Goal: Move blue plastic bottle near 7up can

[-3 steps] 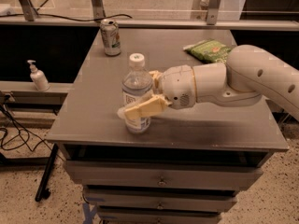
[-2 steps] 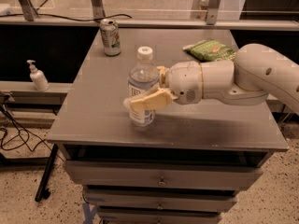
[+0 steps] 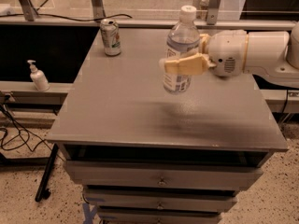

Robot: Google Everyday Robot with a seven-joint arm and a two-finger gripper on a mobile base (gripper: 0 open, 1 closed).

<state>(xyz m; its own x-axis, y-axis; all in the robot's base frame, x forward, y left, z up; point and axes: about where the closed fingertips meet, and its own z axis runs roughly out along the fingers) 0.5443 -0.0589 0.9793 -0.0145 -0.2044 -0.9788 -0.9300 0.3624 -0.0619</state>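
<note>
The blue plastic bottle (image 3: 181, 50) is upright, clear and bluish with a white cap and a white-and-blue label. It hangs above the middle of the grey table (image 3: 117, 106). My gripper (image 3: 185, 62) comes in from the right and is shut on the bottle's middle; one tan finger (image 3: 183, 65) crosses its front. The 7up can (image 3: 110, 36) stands at the table's far left corner, well to the left of the bottle and beyond it.
A small white pump dispenser (image 3: 37, 76) stands on a low shelf left of the table. Drawers (image 3: 161, 177) sit under the tabletop. A metal rail and posts (image 3: 96, 1) run behind the table. Cables lie on the floor at the left.
The bottle has been lifted off the tabletop and carried up and to the right in the gripper. The green snack bag at the back right is no longer visible.
</note>
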